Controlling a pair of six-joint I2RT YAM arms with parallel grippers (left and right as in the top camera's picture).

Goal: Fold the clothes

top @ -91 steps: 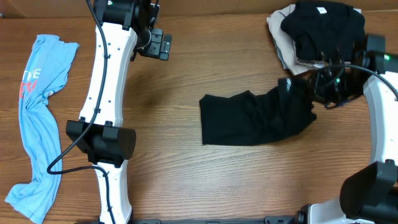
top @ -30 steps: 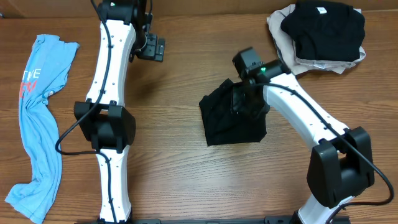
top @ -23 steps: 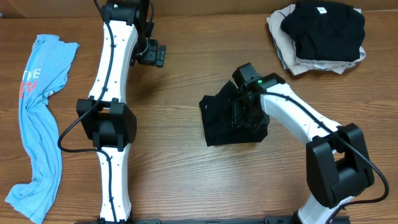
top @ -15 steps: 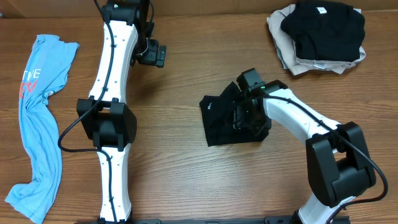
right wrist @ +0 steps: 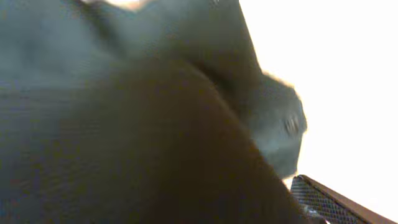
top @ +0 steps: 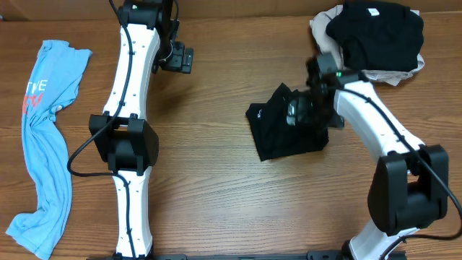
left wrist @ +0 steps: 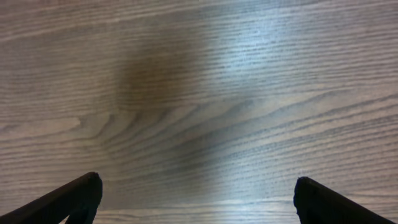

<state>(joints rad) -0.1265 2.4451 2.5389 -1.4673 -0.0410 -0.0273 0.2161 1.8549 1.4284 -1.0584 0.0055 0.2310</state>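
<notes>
**Folded Black T-shirt Handled Near the Stack of Finished Clothes**

A black T-shirt (top: 287,139) is seen right of centre on the wooden table (top: 216,202), gathered into a compact, roughly square bundle with one corner raised. The right gripper (top: 302,112) is set against the far right part of this bundle. In the overhead view it is blurred, and the right wrist view is filled with dark cloth, with only the edge of one finger (right wrist: 320,200) shown at the lower right. Whether the cloth is pinched or merely pressed cannot be told.

A stack of finished clothes (top: 372,32) is found at the far right, just beyond the bundle. A black garment lies on top of it, and a beige garment (top: 322,26) shows beneath. A light blue T-shirt (top: 43,137) with red lettering is left unfolded in a long crumpled strip at the left edge, well apart from both arms.

The left gripper (top: 177,56) is held over bare wood at the far side of the table, its jaws spread wide and nothing between them.

The step in hand is judged to be the finishing or moving of the folded black T-shirt. For the next move a firm hold through all layers is called for, so that the bundle is carried to the stack without falling open. After that, the blue T-shirt is expected to be taken up and spread flat.
</notes>
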